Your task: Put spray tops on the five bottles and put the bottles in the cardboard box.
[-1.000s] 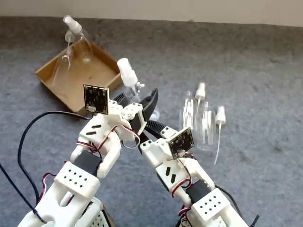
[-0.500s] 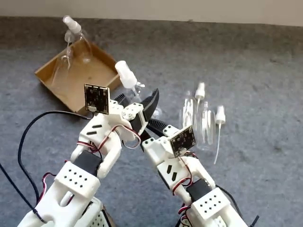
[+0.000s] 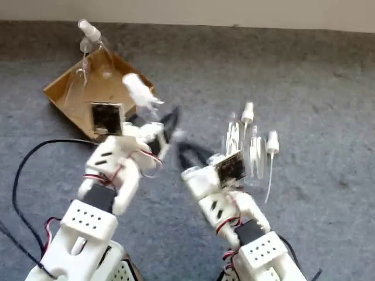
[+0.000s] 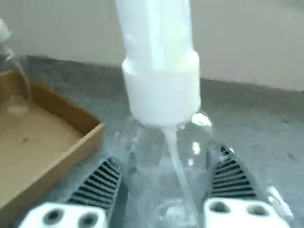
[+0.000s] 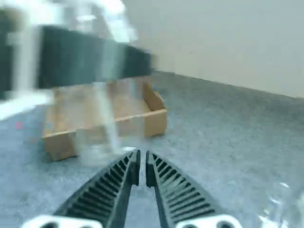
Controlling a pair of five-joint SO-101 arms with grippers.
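Sitting nearest, right claw [image 5: 141,166] is pinched nearly closed, empty. Just beyond, left claw [image 4: 166,190] clamps a clear plastic bottle with white spray top [image 4: 161,90], tilted toward the brown cardboard box [image 3: 120,88]. Two more capped clear bottles [image 3: 99,58] lie inside the box.

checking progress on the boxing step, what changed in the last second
The left end effector, shut on the capped bottle, swung it toward the cardboard box. The right end effector, shut and empty, sits apart from it. The bottles in the box and the bottles on the carpet stayed put.
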